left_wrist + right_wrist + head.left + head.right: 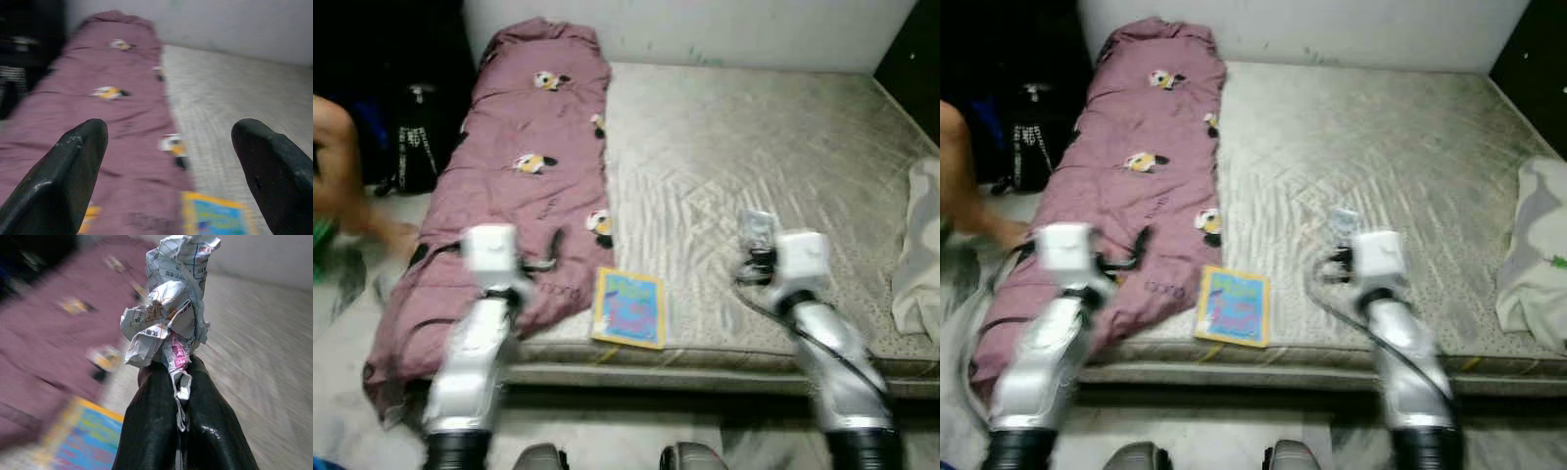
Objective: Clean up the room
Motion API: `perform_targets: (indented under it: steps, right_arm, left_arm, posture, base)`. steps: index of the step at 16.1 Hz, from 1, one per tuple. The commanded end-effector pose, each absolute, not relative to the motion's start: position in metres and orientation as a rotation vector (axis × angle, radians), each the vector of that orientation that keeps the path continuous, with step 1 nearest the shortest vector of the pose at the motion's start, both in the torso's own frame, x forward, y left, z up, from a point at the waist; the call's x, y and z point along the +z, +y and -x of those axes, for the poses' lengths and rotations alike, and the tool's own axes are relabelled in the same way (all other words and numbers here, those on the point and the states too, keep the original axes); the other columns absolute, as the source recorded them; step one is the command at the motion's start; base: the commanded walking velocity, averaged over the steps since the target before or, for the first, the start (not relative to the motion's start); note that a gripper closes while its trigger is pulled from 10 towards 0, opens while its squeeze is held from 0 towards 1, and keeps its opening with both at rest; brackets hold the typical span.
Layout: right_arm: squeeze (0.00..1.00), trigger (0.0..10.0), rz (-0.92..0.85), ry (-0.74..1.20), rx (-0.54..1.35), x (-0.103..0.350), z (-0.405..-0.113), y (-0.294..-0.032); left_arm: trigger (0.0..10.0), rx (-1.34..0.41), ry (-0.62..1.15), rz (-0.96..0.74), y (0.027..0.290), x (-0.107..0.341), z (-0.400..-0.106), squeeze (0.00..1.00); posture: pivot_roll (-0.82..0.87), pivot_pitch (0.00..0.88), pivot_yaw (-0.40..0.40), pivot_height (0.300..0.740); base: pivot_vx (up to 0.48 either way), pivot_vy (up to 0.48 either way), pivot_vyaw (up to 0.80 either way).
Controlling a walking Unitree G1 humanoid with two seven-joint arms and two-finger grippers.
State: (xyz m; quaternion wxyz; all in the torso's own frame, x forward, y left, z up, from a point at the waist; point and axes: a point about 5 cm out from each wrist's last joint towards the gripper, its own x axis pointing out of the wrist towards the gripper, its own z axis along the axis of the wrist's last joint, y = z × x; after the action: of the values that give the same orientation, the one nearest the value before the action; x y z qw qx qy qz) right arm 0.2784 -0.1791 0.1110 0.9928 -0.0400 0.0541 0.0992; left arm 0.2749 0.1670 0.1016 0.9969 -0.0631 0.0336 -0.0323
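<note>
At the foot of the bed (783, 147) I have both arms raised over the near edge. Right gripper (182, 382) is clamped on a crumpled paper wad (171, 308), printed scrap, creased and stiff, bunched above the pinched fingers (151, 431); from the head camera it sits just above the mattress, right of the book. Left gripper (171, 166) is spread wide and holds nothing, hovering over the purple blanket (519, 166).

Step in hand, as I judge it: litter pickup, with the wad lifted and needing a bin. I see no bin, so my next move likely calls for turning away from the bed to look for one while keeping the pinch tight.

Mattress is grey, quilted, bare. Blanket is soft, rumpled, patterned with small cartoon figures, trailing off the bed's left edge. Thin bright picture book (628, 308) lies flat at the mattress edge, beside the blanket. Pale crumpled cloth (918, 255) at far right.
</note>
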Motion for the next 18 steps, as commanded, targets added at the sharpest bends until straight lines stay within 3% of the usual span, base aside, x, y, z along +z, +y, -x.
perform_targets:
  steps: [1,5,8,13,18]
  right_arm:
    - [0.0,10.0,0.086,0.092,0.17,0.115,-0.277,-0.185]
    - [0.0,10.0,0.023,0.037,0.059,0.119,-0.282,-0.173]
    - [0.0,10.0,0.093,0.023,-0.044,0.118,-0.272,-0.184]
    - [0.0,10.0,0.099,0.089,-0.03,0.109,-0.246,-0.189]
    - [0.0,10.0,0.037,0.069,0.084,0.112,-0.246,-0.168]
  left_arm:
    - [10.0,-0.079,0.056,0.138,0.16,0.104,-0.275,0.0]
    - [10.0,-0.08,0.044,0.13,0.162,0.108,-0.275,0.0]
    - [10.0,-0.078,0.062,0.131,0.165,0.101,-0.267,0.0]
    - [10.0,-0.078,0.091,0.151,0.155,0.096,-0.261,0.0]
    - [10.0,-0.04,0.075,0.127,0.161,0.098,-0.255,0.0]
  posture:
    - [-0.07,0.009,-0.015,0.74]
    - [-0.04,0.035,-0.009,0.74]
    - [-0.08,0.03,-0.009,0.74]
    - [-0.09,0.081,-0.035,0.74]
    - [-0.06,0.102,-0.047,0.74]
  base:
    - [0.0,0.48,0.0]
    - [0.0,0.48,0.0]
    - [0.0,0.48,0.0]
    - [0.0,0.48,0.0]
    - [0.0,0.448,0.0]
